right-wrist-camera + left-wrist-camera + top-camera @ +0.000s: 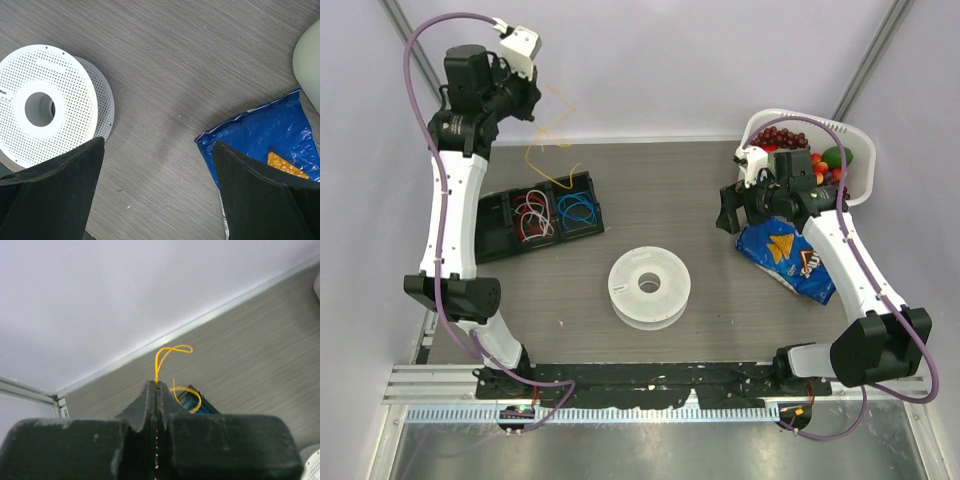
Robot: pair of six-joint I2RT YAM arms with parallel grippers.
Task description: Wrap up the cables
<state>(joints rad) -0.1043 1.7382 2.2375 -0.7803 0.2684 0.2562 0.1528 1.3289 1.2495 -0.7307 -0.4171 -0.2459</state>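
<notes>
Left claw (157,386) clamped on the cables (156,371), which loop beyond its tip; right claw (158,144) apart.

My claw (157,146) is spread wide above the grey wood-grain worktop (170,55), with nothing between its fingers. At the left lies a white perforated spool (70,85), flat on its side. At the right lies a blue chip bag (260,132), and a white rounded edge (310,60) shows beyond it.

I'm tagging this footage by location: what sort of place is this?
Likely a robotics lab test cell: two white robot arms bolted to an aluminium rail, plain pale walls enclosing the grey wood-grain table, and staged props such as the white perforated plastic spool.
</notes>
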